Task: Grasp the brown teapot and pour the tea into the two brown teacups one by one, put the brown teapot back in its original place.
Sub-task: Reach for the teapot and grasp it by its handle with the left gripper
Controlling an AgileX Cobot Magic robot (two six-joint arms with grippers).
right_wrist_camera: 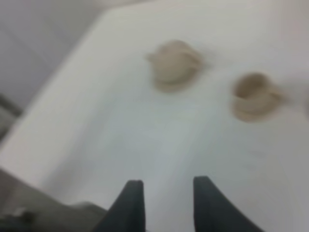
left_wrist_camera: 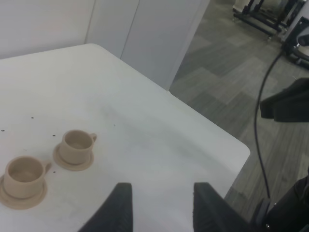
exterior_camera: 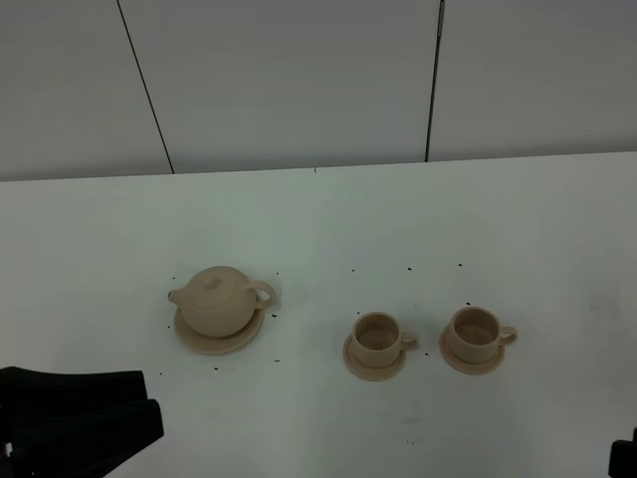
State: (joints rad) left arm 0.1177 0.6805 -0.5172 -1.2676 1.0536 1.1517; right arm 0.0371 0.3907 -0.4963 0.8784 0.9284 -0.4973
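Nearest, left hand (left_wrist_camera: 161, 191) and right hand (right_wrist_camera: 166, 186) both parted and empty, well apart from brown teapot (exterior_camera: 221, 299) sitting on its saucer (exterior_camera: 199, 345) left of two brown teacups (exterior_camera: 378, 337) (exterior_camera: 474, 331); could tip and spill tea if pinched off-centre at loop handle (exterior_camera: 263, 292).

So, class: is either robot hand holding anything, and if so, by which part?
Nothing is held. Both the left hand and the right hand are open and empty; the squat tan ceramic teapot sits on its round saucer.
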